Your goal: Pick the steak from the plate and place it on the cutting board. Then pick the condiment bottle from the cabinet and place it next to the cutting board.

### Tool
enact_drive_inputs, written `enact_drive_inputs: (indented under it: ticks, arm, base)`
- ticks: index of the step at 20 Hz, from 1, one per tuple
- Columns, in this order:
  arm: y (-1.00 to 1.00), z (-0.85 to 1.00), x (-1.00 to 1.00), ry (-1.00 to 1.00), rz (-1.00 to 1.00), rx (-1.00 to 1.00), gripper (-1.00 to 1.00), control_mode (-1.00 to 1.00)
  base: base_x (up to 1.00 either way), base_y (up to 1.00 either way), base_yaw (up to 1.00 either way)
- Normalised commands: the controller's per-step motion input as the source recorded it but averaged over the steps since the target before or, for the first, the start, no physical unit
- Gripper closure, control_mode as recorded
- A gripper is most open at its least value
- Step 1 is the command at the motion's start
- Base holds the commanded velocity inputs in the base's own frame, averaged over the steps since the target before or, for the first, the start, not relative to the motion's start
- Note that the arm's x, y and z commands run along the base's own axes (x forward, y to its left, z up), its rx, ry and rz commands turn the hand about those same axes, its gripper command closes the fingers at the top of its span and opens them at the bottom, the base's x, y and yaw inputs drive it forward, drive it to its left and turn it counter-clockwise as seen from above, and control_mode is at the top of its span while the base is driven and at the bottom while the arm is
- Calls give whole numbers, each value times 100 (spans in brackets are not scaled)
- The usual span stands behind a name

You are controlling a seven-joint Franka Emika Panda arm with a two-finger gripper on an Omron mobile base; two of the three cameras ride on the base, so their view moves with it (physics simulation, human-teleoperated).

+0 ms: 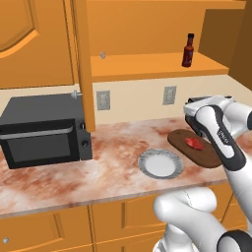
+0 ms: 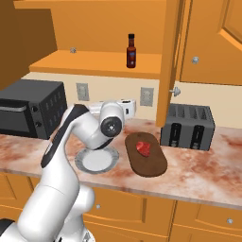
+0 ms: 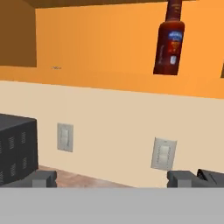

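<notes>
On the cabinet shelf, the condiment bottle stands upright, well apart from the empty pincer, whose jaws are spread wide. Expect a light, rigid, smooth body; grip mid-body at the label, not the narrow neck.

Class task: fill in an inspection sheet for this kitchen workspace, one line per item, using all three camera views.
Surface: marbled counter, nothing spilled.
Job's things: steak lies on cutting board; plate empty beside it; condiment bottle upright on cabinet shelf, door open.
Clutter: microwave, toaster.
Grippers: gripper open, holding nothing, facing the wall below the bottle.
Cables: nothing seen.
Surroundings: wall outlets, lower drawers.
</notes>
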Motion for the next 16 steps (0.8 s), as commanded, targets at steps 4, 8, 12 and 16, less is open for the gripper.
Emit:
enact_drive_inputs:
  ticks: [4, 8, 12, 16]
  arm:
    - [0, 24, 0, -5, -1, 6, -100, -100]
    - [0, 18, 0, -8, 0, 5, -100, -100]
    - [0, 14, 0, -10, 0, 4, -100, -100]
    - [0, 12, 0, -10, 0, 3, -100, -100]
  base:
    - [0, 0, 0]
    - [0, 0, 0]
    - [0, 0, 0]
    - [0, 0, 0]
